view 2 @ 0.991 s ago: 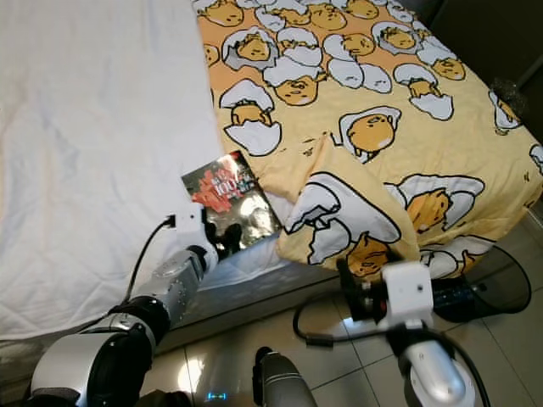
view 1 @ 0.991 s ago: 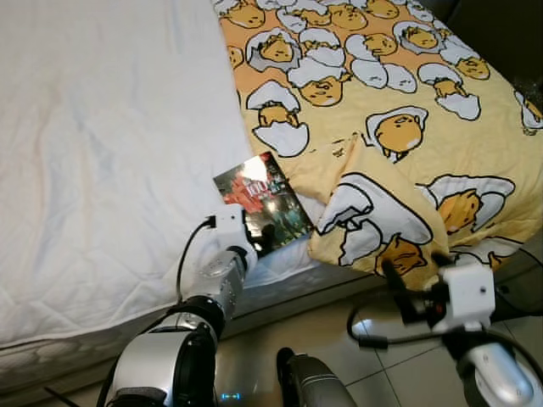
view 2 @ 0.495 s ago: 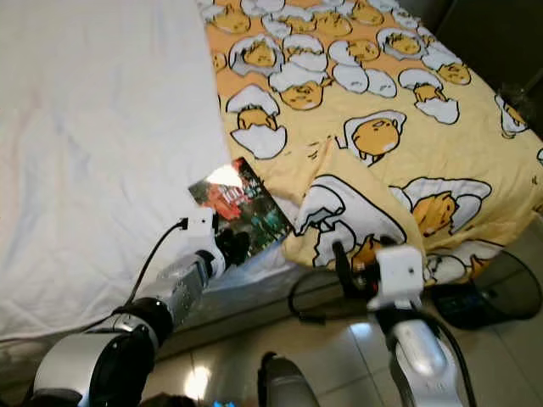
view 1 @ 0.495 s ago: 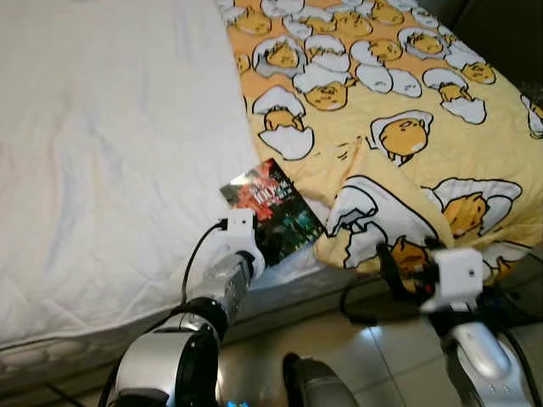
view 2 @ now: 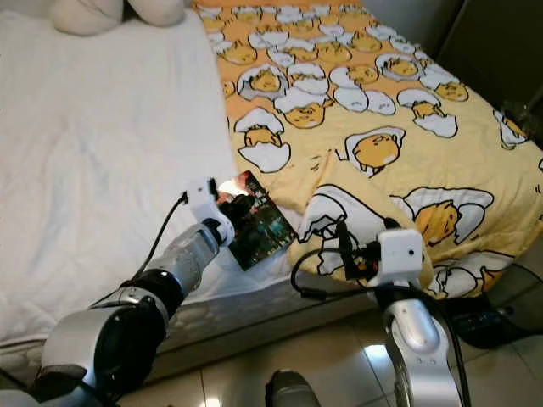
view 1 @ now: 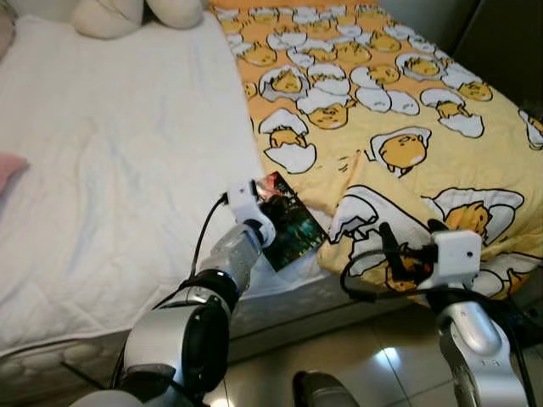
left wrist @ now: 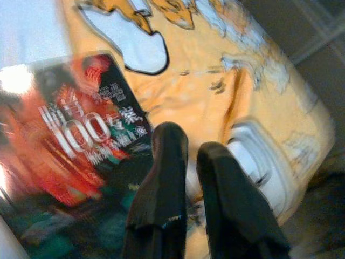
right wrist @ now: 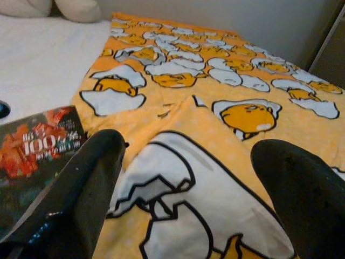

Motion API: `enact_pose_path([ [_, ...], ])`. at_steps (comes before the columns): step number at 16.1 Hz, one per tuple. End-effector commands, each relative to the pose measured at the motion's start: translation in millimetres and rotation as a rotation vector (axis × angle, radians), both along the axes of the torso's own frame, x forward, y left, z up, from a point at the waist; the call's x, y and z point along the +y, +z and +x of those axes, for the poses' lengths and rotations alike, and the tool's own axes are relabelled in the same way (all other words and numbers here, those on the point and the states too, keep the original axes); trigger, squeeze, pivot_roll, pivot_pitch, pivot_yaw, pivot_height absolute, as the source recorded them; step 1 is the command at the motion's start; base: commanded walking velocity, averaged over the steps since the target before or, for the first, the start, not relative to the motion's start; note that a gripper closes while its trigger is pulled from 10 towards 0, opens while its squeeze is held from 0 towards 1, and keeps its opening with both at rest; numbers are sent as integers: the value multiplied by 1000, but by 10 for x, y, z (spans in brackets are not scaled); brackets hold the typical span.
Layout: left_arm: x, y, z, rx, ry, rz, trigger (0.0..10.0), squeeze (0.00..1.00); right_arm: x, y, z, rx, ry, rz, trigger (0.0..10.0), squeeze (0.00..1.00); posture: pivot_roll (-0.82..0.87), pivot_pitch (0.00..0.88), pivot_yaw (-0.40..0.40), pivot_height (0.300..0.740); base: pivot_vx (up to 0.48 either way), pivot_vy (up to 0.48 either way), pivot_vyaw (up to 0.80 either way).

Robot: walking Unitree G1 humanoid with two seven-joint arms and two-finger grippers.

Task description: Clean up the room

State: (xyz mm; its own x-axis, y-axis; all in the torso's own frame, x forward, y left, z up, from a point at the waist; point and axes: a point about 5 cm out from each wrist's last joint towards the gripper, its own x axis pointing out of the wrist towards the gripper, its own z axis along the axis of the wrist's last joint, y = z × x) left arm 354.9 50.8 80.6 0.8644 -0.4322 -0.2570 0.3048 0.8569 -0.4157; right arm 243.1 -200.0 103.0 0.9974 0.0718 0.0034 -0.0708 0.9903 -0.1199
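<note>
Left pincer (left wrist: 186,148) nearly closed over book (left wrist: 70,145), right pincer (right wrist: 202,162) wide above yellow blanket (right wrist: 178,162)

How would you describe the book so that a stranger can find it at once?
Look at the bed, at its near edge, where the white sheet meets the yellow blanket. The book lies flat there, under the left gripper. It is the one dark, glossy thing, with a red cover and "100" in white.

Book (view 1: 287,225) on bed (view 1: 110,170) near front edge (just left of blanket (view 1: 399,110)); pillows (view 1: 136,13) behind.
</note>
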Motion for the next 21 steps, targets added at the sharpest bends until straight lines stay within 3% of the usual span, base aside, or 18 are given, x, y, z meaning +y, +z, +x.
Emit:
enact_pose_path([
  [1, -71, 64, 15, -93, -55, 176, 9020, 0, -17, 14, 25, -18, -21, -3, 10000, 0, -280, 0, 16, 736, 0, 0, 0],
  [2, -11, 101, 33, -187, -64, 284, 10000, 0, -18, 28, 39, -30, -27, -1, 10000, 0, -274, 0, 23, 736, 0, 0, 0],
  [3, 205, 162, 45, -334, -6, 356, 10000, 1000, -40, 43, 53, -45, -46, -7, 10000, 0, -264, 0, 32, 736, 0, 0, 0],
  [5, 568, 173, -16, -406, 131, 342, 10000, 1000, -74, 45, 67, -53, -64, -13, 10000, 0, -237, 0, 42, 736, 0, 0, 0],
  [6, 829, 193, -163, -443, 244, 346, 10000, 1000, -80, 28, 99, -48, -76, 21, 10000, 0, -211, 0, 44, 736, 0, 0, 0],
  [7, 873, 222, -234, -452, 282, 354, 10000, 1000, -62, 9, 139, -42, -77, 48, 10000, 0, -192, 0, 42, 736, 0, 0, 0],
  [10, 798, 213, -232, -461, 274, 400, 10000, 1000, 126, -48, 301, -33, -33, 72, 10000, 0, -114, 0, 32, 736, 0, 0, 0],
  [12, 838, 234, -292, -464, 275, 412, 10000, 1000, 141, -49, 361, -39, -35, 80, 10000, 0, -99, 0, 33, 736, 0, 0, 0],
  [13, 907, 201, -348, -413, 291, 405, 10000, 1000, 166, -41, 376, -47, -30, 85, 10000, 0, -98, 0, 33, 736, 0, 0, 0],
  [15, 965, 152, -381, -370, 309, 383, 10000, 1000, 172, -44, 386, -53, -30, 84, 10000, 0, -103, 0, 29, 736, 0, 0, 0],
  [19, 931, 121, -463, -364, 283, 376, 10000, 1000, 241, -122, 342, -26, -6, 71, 10000, 0, -106, 0, 20, 736, 0, 0, 0],
  [21, 938, 139, -487, -353, 269, 364, 10000, 1000, 272, -160, 331, -12, 5, 76, 10000, 0, -93, 0, 14, 736, 126, -414, 0],
])
